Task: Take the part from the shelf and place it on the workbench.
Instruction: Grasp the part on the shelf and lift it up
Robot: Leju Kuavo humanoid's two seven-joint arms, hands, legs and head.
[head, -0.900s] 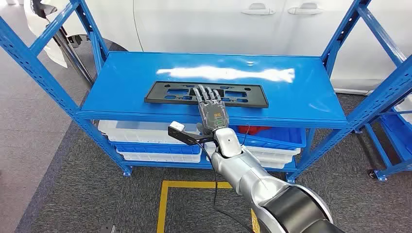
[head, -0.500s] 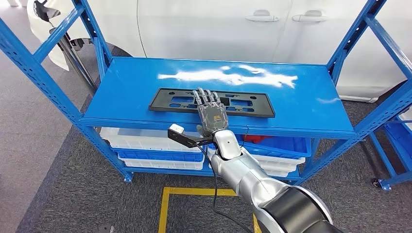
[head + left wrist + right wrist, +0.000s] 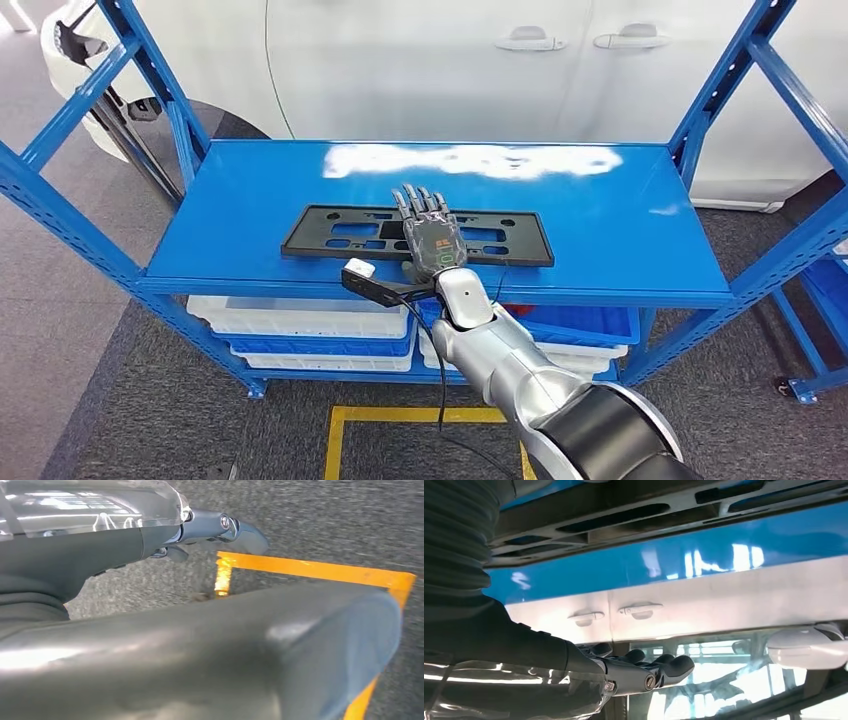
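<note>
The part point(image 3: 417, 235), a flat black frame, lies on the blue shelf point(image 3: 620, 225). The right hand point(image 3: 432, 240) hovers over its middle, fingers straight and a bit spread, holding nothing. Can't tell about the left hand point(image 3: 215, 530).

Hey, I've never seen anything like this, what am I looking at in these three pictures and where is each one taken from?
This is a humanoid robot with two silver arms. The wide picture comes from a camera on its head, looking down at a blue shelf. A flat black part with cut-out slots lies there. The right robot hand is stretched flat above the part, fingers straight, holding nothing yet. White and blue bins sit on the shelf below, and a white car stands behind.

The other two pictures come from cameras at the wrists and are turned. The right one looks along its fingers. The left robot hand hangs over grey floor with yellow tape; its grip is unclear.
</note>
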